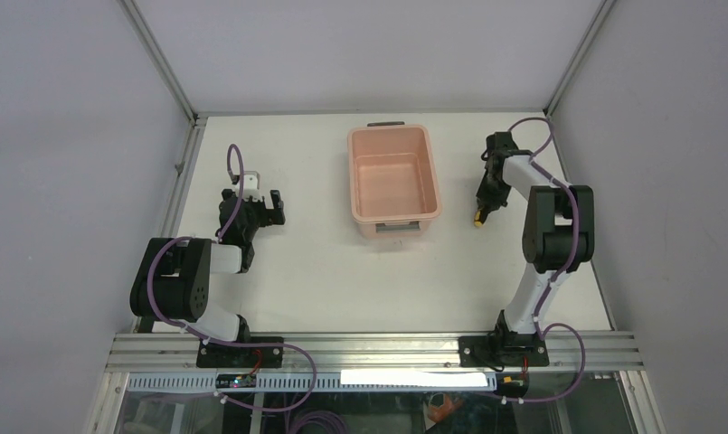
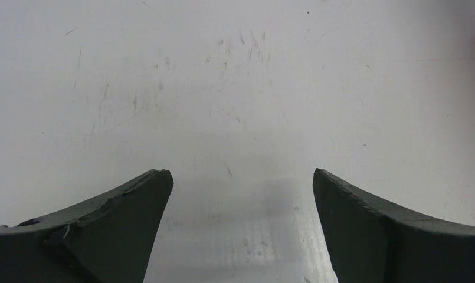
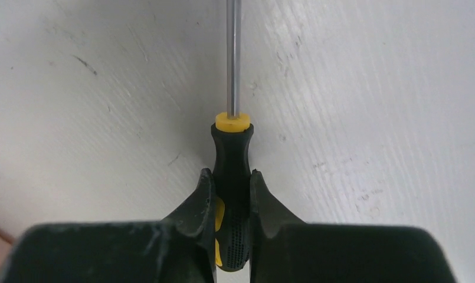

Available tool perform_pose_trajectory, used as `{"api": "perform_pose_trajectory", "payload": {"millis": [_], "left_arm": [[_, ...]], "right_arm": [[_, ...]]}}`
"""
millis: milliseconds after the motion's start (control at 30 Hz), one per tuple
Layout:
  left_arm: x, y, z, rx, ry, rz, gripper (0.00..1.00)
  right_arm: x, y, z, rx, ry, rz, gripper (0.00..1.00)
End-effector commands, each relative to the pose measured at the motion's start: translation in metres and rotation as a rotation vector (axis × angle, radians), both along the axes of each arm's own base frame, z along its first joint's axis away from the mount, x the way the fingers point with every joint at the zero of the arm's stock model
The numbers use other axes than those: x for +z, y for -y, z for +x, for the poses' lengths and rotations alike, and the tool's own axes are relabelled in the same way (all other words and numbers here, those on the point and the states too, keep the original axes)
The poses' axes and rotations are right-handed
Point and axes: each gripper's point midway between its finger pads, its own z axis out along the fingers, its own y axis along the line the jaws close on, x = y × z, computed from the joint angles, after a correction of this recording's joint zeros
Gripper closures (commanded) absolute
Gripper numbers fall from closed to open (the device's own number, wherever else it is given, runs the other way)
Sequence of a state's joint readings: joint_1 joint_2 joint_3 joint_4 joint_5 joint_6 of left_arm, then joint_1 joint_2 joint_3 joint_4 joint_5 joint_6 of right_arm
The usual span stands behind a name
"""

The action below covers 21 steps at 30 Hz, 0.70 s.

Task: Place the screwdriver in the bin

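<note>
1. Your table [image 1: 324, 280] is white and scuffed, and the bin [image 1: 353, 172] stands at the middle of its far half.
2. Your right arm [image 1: 550, 226] rises to the right of the bin. Its elbow is raised high, and its forearm reaches to the far side and then folds back, so the wrist points down and toward the near edge.
3. Your left arm [image 1: 184, 280] sits folded low, well to the left of the bin, with its wrist reaching toward the far side.
4. The bin is salmon-pink and open, with a grey handle at each short end.
5. Your left gripper [image 2: 241, 177] has its fingers spread wide over bare table, gripping nothing.
6. Your right gripper [image 3: 232, 177] pinches the screwdriver [image 3: 232, 147] by its black and yellow handle.
7. The screwdriver hangs outside the bin, just right of its near right corner, with the shaft pointing away from the wrist.
</note>
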State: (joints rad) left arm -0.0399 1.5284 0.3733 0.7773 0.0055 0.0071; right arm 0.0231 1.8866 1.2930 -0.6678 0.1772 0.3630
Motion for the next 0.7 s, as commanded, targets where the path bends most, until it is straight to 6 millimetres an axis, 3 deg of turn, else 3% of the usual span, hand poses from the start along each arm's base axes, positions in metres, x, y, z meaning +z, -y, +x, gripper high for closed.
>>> {"api": "perform_pose_trajectory", "payload": {"millis": [0,100,200,300,400,433,533,667], "left_arm": [[0.018,0.005,0.007,-0.011,0.057,-0.021,0.01],[0.018,0.005,0.007,-0.011,0.057,-0.021,0.01],[0.018,0.005,0.007,-0.012,0.058,-0.021,0.01],[0.018,0.005,0.007,-0.011,0.057,-0.021,0.01],[0.018,0.005,0.007,-0.011,0.058,-0.021,0.01],[0.018,0.005,0.007,-0.012,0.057,-0.021,0.01],[0.018,0.005,0.007,-0.011,0.057,-0.021,0.01],[0.018,0.005,0.007,-0.012,0.058,-0.021,0.01]], "right_arm": [[0.085,0.004,0.013,0.037,0.179,-0.038,1.0],[0.128,-0.005,0.01,0.1,0.261,-0.049,1.0],[0.172,-0.029,0.0,0.192,0.329,-0.055,0.97],[0.209,-0.072,-0.011,0.327,0.4,-0.106,0.97],[0.241,-0.131,-0.022,0.477,0.496,-0.078,0.96],[0.248,-0.157,-0.029,0.55,0.525,-0.046,0.96],[0.265,-0.209,-0.041,0.668,0.594,0.002,0.95],[0.264,-0.252,-0.044,0.721,0.627,0.021,0.93]]}}
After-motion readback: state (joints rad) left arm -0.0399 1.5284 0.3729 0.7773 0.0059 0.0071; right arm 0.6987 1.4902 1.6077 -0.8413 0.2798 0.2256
